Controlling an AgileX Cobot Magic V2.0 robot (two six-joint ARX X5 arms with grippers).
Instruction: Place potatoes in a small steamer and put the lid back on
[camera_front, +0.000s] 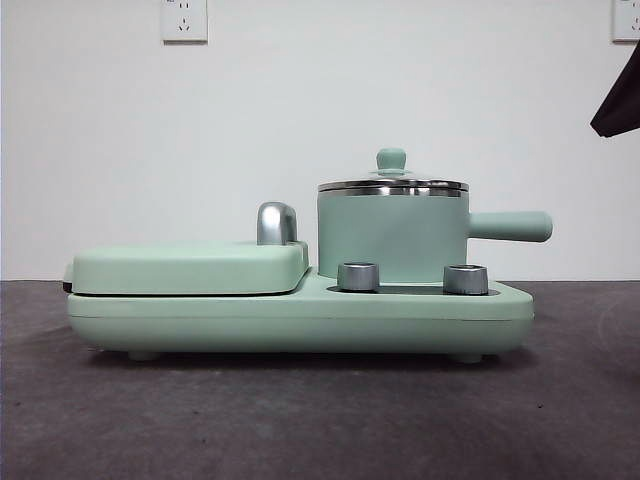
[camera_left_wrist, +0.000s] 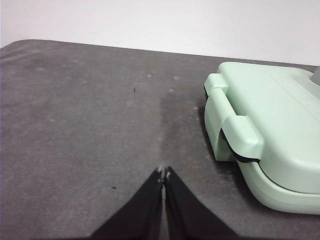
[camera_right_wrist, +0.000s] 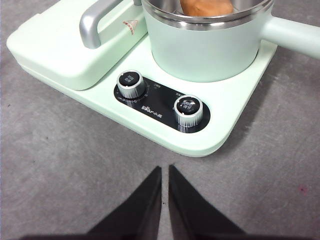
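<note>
The small steamer (camera_front: 392, 236) stands on the right side of the mint-green cooker base, with its handle (camera_front: 510, 226) pointing right. The glass lid with its green knob (camera_front: 391, 158) sits on the steamer's rim. The right wrist view shows the steamer (camera_right_wrist: 205, 47) with the orange-brown potato (camera_right_wrist: 206, 6) inside it. My right gripper (camera_right_wrist: 164, 169) is shut and empty, above the table in front of the cooker's two dials. My left gripper (camera_left_wrist: 163, 172) is shut and empty over bare table, to the side of the cooker's griddle end.
A flat mint-green griddle cover (camera_front: 190, 268) with a chrome handle (camera_front: 276, 223) fills the left half of the cooker base (camera_front: 300, 320). Two steel dials (camera_front: 359, 276) stand at the front. A black arm tip (camera_front: 620, 95) shows at the top right corner.
</note>
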